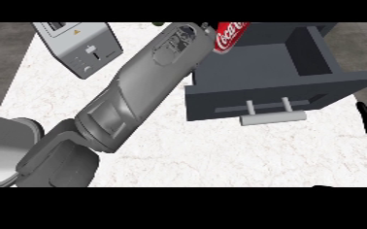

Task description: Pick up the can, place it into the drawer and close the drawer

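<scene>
**Can at the drawer's rear left corner; placing step in hand**

Position. The can [231, 37] is tilted and sits at the end of the left forearm [143, 85], over the rear left corner of the drawer [251, 68]. Its top is cut off by the view's upper edge. Whether its base touches the drawer wall or floor cannot be told.

Left hand [208, 27]. The forearm hides nearly all of it, and only a dark sliver shows just beside the can. Whether it is spread or closed round the can cannot be told. The can's tilt and its place at the wrist suggest that it is being carried.

Right hand [362, 106]. A dark sliver at the view's right edge may be this hand. Its state cannot be told.

Drawer. It is pulled fully out on the table [215, 155], and its handle [271, 113] faces the robot. A toaster [80, 46] stands well to the left, clear of the work.

Assessment. The pick-up looks done, the placing is under way, and the closing is not begun.

Next move. The can needs to go further over the cavity, past the left wall, then down and be released. The arm must then come clear of the drawer before the front is pushed shut.
</scene>
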